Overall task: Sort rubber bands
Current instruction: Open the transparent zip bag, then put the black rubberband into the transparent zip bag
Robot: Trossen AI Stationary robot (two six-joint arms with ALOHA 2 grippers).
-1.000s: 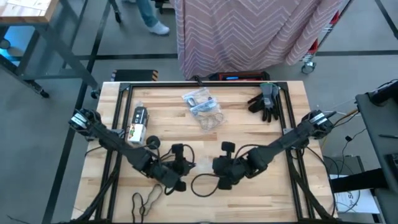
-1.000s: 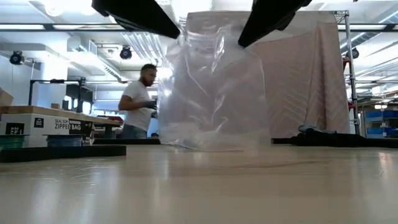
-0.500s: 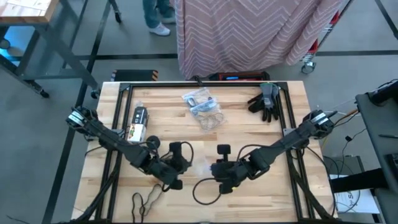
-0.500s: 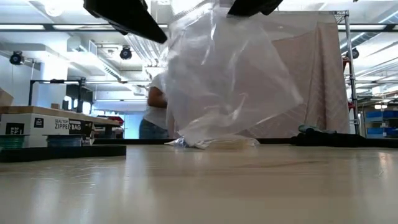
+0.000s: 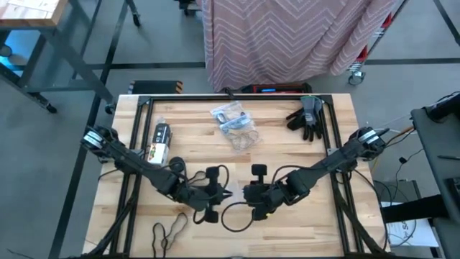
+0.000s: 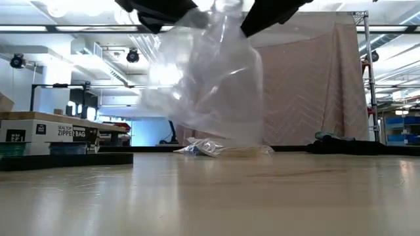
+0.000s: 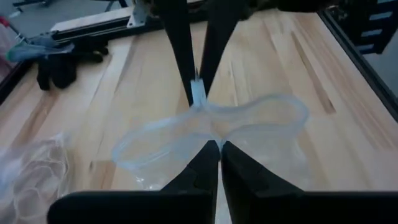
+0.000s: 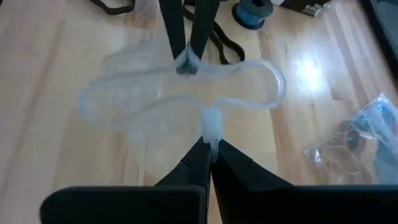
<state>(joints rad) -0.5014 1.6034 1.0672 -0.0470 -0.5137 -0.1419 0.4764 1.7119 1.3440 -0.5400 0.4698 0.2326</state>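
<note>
From above, the left gripper (image 5: 215,196) and right gripper (image 5: 248,194) are facing each other over the near middle of the bench (image 5: 338,122), each with jaws pinching a clear plastic bag (image 5: 231,193). Rubber bands (image 5: 243,137) are lying far back, inside a small clear bag.

At bench level, the bag (image 6: 210,78) is hanging clear of the wood.

Each wrist camera is showing jaws pressed together on opposite edges of the bag's mouth (image 7: 249,115) (image 8: 249,68).

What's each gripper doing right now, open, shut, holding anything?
Left gripper: shut on the rim of the clear plastic bag.
Right gripper: shut on the opposite rim of the same bag.
</note>
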